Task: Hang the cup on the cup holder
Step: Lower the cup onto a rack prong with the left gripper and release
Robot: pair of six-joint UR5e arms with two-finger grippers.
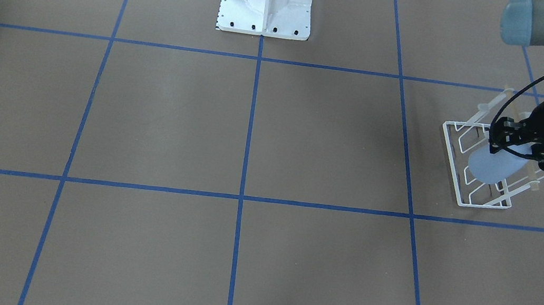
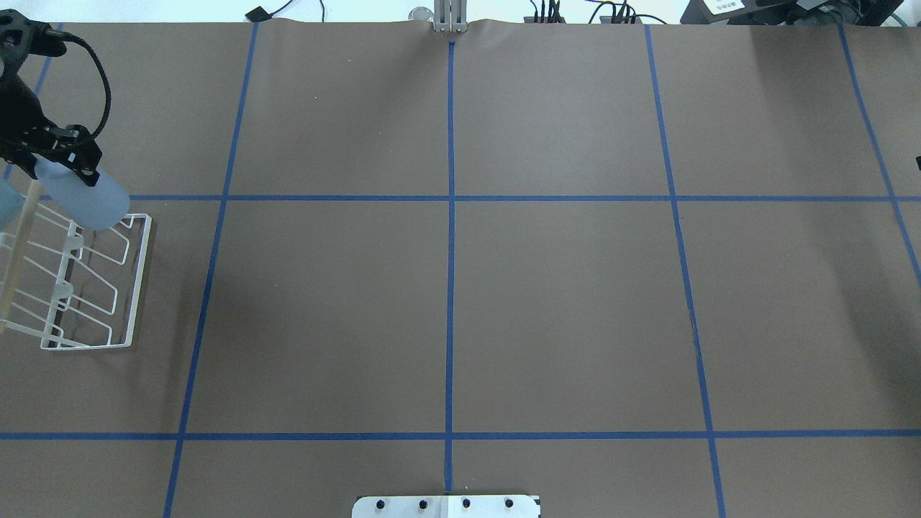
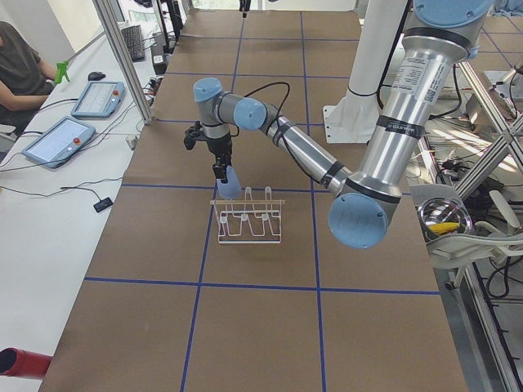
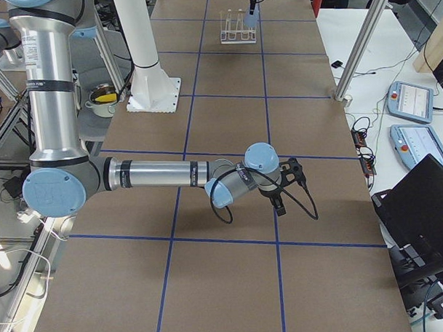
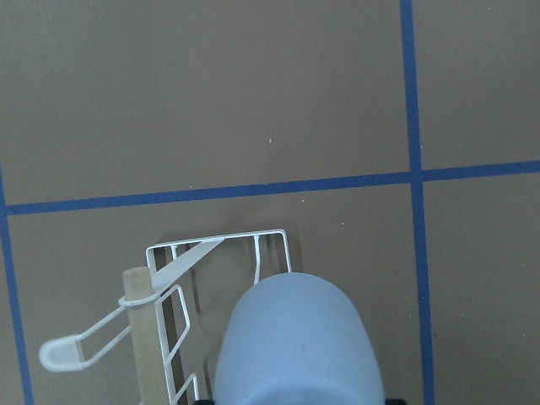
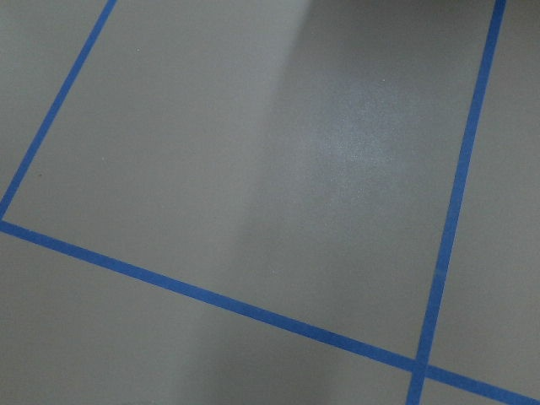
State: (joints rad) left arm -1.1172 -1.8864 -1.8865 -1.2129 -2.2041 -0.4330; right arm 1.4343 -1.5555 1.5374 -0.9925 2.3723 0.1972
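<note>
My left gripper point(image 1: 517, 148) is shut on the light blue cup point(image 1: 492, 166) and holds it tilted, with its open rim pointing away from the gripper, over the far end of the white wire cup holder point(image 1: 461, 171). The overhead view shows the gripper point(image 2: 63, 155), the cup point(image 2: 90, 201) and the holder point(image 2: 138, 288) at the table's left edge. In the left wrist view the cup point(image 5: 295, 346) fills the bottom, above the holder's frame point(image 5: 215, 245) and beside the wooden dowel point(image 5: 139, 337). Whether cup and wire touch I cannot tell. My right gripper point(image 4: 282, 199) hangs over bare table; its fingers are unclear.
The white robot base point(image 1: 266, 3) stands at the table's middle rear edge. Blue tape lines point(image 2: 450, 252) cross the brown tabletop. Tablets point(image 3: 61, 139) and an operator sit on a side bench beyond the holder. A metal bowl point(image 3: 444, 219) sits off the table by the robot.
</note>
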